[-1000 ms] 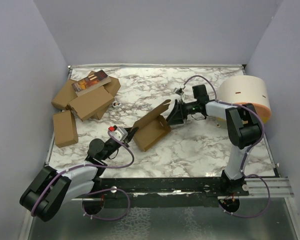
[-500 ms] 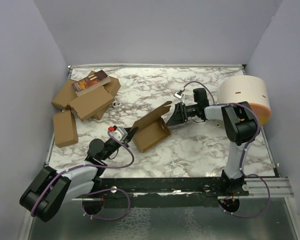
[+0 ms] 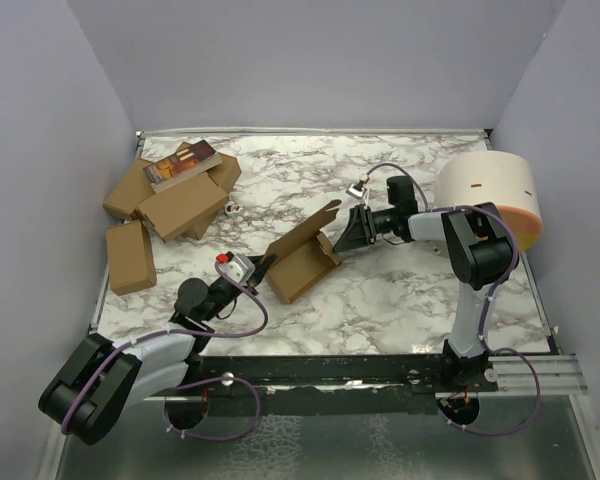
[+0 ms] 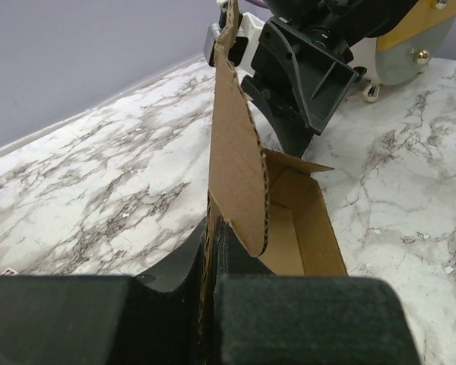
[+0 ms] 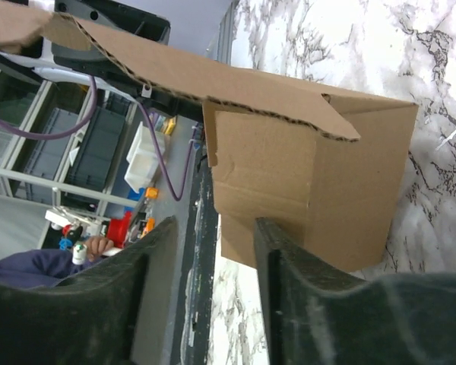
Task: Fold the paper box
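While pinching a paper box [image 3: 302, 262] flap with clenched left end effector [image 3: 263, 268], angles its long axis lower left to upper right; right end effector [image 3: 342, 232] half-spread, grip unclear.

Left arm [image 3: 145, 358]: stretched low and forward from its base, wrist near level. Left end effector [image 3: 264, 268]: fingers [image 4: 304, 319] pressed together on one thin wall of the paper box [image 3: 302, 262]. Right arm [image 3: 480, 255]: elbow raised, forearm reaching leftward, right end effector [image 3: 342, 234] roughly horizontal with fingers [image 5: 311, 304] parted, a clear gap between them.
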Available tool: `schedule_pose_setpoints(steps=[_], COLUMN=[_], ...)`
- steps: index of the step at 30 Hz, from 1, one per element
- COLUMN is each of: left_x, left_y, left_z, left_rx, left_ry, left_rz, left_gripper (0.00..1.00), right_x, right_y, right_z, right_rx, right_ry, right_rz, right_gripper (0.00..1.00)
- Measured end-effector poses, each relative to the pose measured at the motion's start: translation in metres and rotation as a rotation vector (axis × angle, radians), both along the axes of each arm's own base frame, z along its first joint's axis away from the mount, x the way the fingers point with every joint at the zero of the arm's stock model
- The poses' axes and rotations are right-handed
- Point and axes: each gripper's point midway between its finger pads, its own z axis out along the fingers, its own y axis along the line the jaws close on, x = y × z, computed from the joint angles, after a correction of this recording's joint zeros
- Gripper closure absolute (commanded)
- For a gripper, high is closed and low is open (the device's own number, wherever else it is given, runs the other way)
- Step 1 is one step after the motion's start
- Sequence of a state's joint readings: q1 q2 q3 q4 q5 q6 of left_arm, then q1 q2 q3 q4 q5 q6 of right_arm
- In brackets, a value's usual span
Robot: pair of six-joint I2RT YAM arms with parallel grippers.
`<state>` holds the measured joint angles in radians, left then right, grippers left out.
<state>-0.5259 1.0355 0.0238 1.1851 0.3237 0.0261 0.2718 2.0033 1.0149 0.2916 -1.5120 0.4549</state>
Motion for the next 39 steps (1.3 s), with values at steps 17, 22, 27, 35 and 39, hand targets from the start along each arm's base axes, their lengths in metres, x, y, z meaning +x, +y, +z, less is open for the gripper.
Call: schedule_pose_setpoints(steps=[17, 22, 27, 35, 39], left_x=[0.000, 0.000, 0.000, 0.000, 0.000], left_y=[0.000, 0.000, 0.000, 0.000, 0.000], left_z=[0.002, 0.002, 0.003, 0.002, 0.002], left_rx=[-0.004, -0.005, -0.007, -0.010, -0.010], left_ry=[-0.005, -0.005, -0.005, 0.001, 0.002], left_rz=[-0.001, 0.000, 0.000, -0.001, -0.001], left_gripper=[1.00, 1.00, 1.00, 1.00, 1.00], right_x=[0.026, 0.036, 0.047, 0.059, 0.060], right_y=[0.001, -0.001, -0.004, -0.007, -0.006], right_z=[-0.030, -0.028, -0.021, -0.015, -0.020], right_rx=[-0.149, -0.202, -0.233, -0.271, -0.295], right_ry=[-0.125, -0.230, -0.338, -0.449, -0.471], right_rz=[-0.126, -0.171, -0.210, -0.250, -0.251], right_gripper=[0.82, 0.80, 0.78, 0.70, 0.59])
